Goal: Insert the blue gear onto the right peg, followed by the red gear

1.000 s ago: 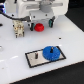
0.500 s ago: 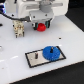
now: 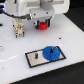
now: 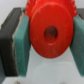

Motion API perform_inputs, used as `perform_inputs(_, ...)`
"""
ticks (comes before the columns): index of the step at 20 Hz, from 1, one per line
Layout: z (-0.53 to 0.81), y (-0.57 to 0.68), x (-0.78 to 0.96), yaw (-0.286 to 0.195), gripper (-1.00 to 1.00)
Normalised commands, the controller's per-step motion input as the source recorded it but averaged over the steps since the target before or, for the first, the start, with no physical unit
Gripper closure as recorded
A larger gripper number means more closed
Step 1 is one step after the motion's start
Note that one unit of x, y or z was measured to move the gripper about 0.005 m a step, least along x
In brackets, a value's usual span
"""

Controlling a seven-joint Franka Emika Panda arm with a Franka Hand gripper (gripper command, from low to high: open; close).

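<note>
The blue gear (image 3: pixel 50 53) sits flat on the grey black-bordered plate (image 3: pixel 36 61), on its side toward the exterior view's right; the right peg pokes up through its centre hole. The other dark pin (image 3: pixel 37 55) stands bare beside it. My gripper (image 3: pixel 43 25) hangs above the white table behind the plate and is shut on the red gear (image 3: pixel 43 25). In the wrist view the red gear (image 4: pixel 50 33), with its dark centre hole, fills the gap between the two teal pads (image 4: pixel 23 42).
The white arm body (image 3: pixel 35 9) fills the top of the exterior view. A small tan and dark object (image 3: pixel 19 29) stands on the table toward the exterior view's left. The white table (image 3: pixel 65 32) meets a dark background at the upper right.
The gripper with the red gear has shifted slightly; the blue gear and plate have stayed where they were.
</note>
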Motion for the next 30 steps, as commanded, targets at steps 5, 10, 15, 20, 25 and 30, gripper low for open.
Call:
perform_inputs(5, 0.49, -0.04, 0.47, 0.000, 1.00)
perform_inputs(10, 0.49, -0.06, 0.59, 0.000, 1.00)
perform_inputs(15, 0.47, -0.05, 0.66, 0.000, 1.00)
perform_inputs(20, 0.45, -0.01, 0.75, 0.000, 1.00)
perform_inputs(25, 0.39, -0.02, 0.79, 0.000, 1.00)
perform_inputs(30, 0.35, -0.01, 0.78, 0.000, 1.00)
